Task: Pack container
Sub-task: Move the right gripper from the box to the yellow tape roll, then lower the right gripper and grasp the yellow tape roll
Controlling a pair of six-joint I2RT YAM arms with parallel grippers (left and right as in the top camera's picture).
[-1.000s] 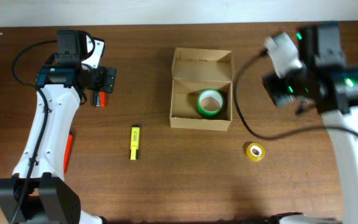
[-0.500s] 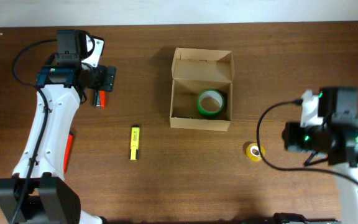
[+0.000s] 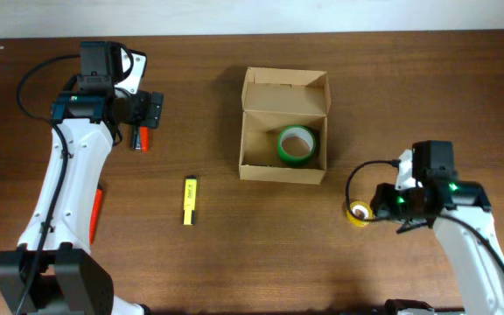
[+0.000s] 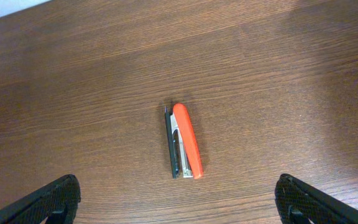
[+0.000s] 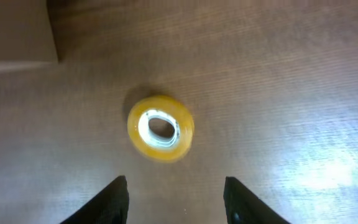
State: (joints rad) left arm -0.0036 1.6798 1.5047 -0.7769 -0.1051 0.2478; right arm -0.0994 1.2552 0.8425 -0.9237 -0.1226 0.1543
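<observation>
The dark wood table (image 3: 234,262) runs up to a pale wall at 12 o'clock. At 10 o'clock the left gripper (image 4: 176,191) hovers with its jaws spread wide and nothing between them. A red stapler (image 3: 142,138) lies flat on the table just at its 6 o'clock. An orange object (image 3: 99,208) at 8 o'clock is partly hidden by the left arm, and I cannot tell what it is. A yellow highlighter (image 3: 190,199) lies near 7 o'clock, well apart from the stapler.

The box (image 3: 283,173) sits just past centre toward 1 o'clock, with its lid flap standing open along the 12 o'clock edge. A green tape (image 3: 297,144) lies flat inside, toward the 4 o'clock corner of the box.

At 4 o'clock from the box, a yellow tape (image 3: 358,212) lies flat on the table. The right gripper (image 5: 174,185) is at the tape's 3 o'clock side, jaws partly apart and empty. The roll sits just ahead of its fingertips, not between them.
</observation>
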